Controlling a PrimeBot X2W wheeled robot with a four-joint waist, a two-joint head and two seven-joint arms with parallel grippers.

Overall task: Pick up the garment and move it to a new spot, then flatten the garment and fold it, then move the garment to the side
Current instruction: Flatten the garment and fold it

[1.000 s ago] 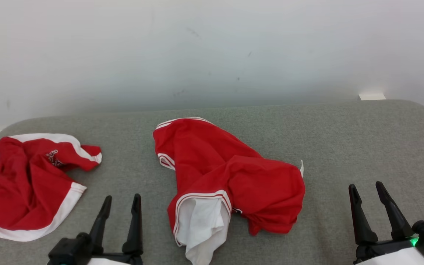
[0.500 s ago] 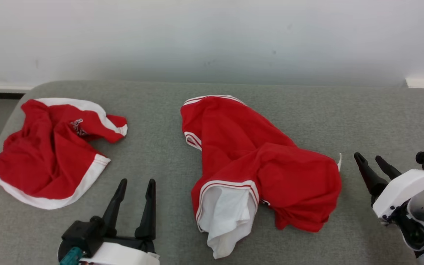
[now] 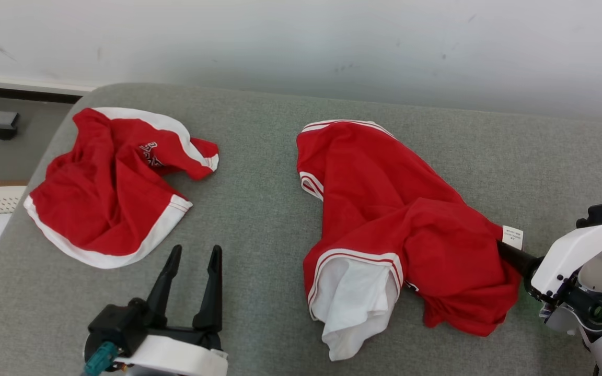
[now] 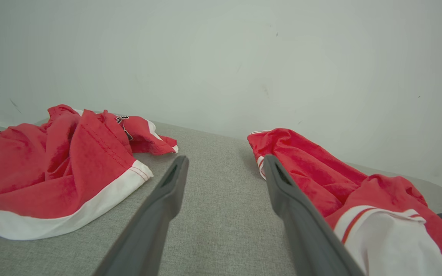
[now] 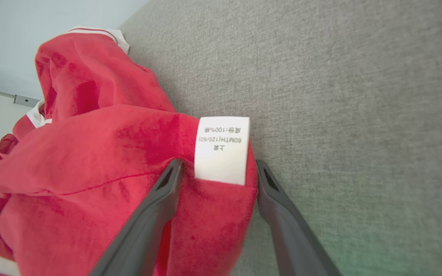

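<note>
Left gripper (image 3: 195, 250) sat nearest, raised well over the grey desk (image 3: 259, 209). Its fingers were spread wide with nothing between them, pointing at the bare strip between the two red pieces. Right gripper (image 5: 218, 165) reached in from the right side, fingers apart and not clamped, straddling the right edge of the garment (image 3: 384, 209). Red cloth and a white care label (image 5: 222, 149) lay between the two fingers. Could not tell whether the pads pressed the cloth.

Garment lay crumpled mid-desk, red with red-and-white striped trim. White lining spilled out of an opening on the near side, and the rest ran back and left toward the far edge. Second red garment (image 3: 107, 193), with a broad white hem, lay bunched on the left part of the desk, well apart from the first. Pale wall (image 3: 301, 42) stood behind the desk.
</note>
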